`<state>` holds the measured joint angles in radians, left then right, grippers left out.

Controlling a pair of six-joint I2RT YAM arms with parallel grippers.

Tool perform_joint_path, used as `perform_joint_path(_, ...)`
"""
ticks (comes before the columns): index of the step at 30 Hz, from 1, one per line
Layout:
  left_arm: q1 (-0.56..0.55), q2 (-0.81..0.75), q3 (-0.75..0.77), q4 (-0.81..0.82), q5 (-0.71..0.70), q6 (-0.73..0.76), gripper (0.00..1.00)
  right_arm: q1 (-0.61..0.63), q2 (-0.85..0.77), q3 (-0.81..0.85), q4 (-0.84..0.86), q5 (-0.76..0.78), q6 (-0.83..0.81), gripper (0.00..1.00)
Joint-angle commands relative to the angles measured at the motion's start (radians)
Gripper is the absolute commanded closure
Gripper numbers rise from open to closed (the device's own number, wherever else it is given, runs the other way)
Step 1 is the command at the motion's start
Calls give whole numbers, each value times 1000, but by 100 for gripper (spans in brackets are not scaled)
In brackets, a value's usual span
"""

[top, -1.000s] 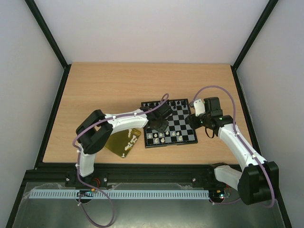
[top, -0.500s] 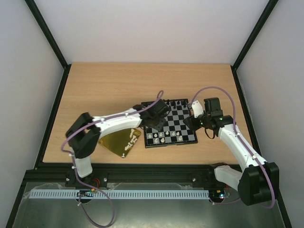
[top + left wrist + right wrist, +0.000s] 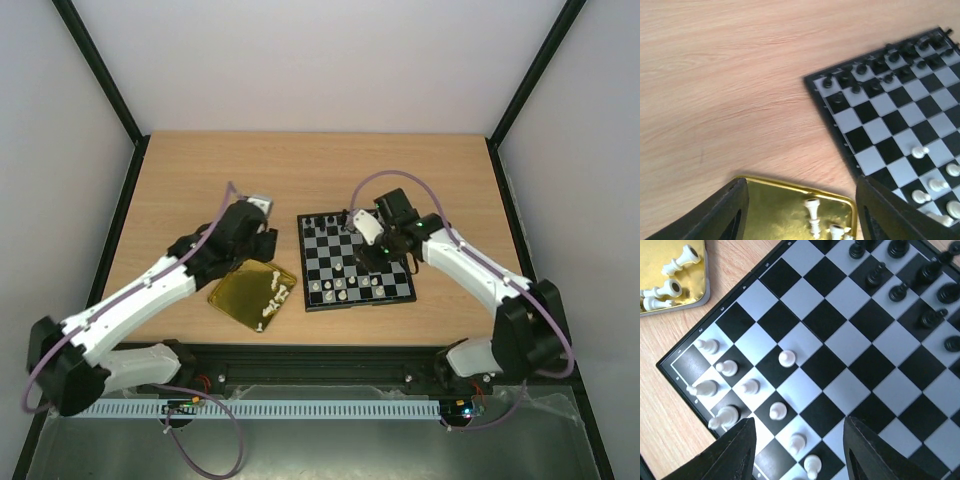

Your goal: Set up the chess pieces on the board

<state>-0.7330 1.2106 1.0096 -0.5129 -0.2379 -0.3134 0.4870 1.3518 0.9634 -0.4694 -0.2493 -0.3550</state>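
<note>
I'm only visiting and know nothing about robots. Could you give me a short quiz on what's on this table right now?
1. True or false: some white chessmen lie in the gold tray.
2. The right arm's fingers hang over: A) the tray, B) the chessboard, C) neither.
3. Fill in: seen from the robot, the black chessmen stand along the board's ___ edge.
Key: 1 true; 2 B; 3 far.
</note>
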Motion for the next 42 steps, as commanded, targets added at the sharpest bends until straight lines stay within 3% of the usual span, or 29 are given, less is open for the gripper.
perform_joint_path(1,57,-170,-157,118,-46,18,35,66,104,98,-61,71,-3,51)
perform_joint_path(7,139,-286,-239,178,-150,7,28,130,261,189,-83,100,-3,54)
perform_joint_path(14,146,-260,-241,159,-164,2,28,163,379,237,-98,145,24,59)
perform_joint_path(21,147,-247,-243,157,-150,3,27,163,414,233,-91,153,37,69)
perform_joint_path(33,146,-234,-243,153,-137,5,27,163,450,254,-86,131,50,76)
perform_joint_path(42,146,-226,-243,152,-134,6,27,163,456,255,-85,126,60,91)
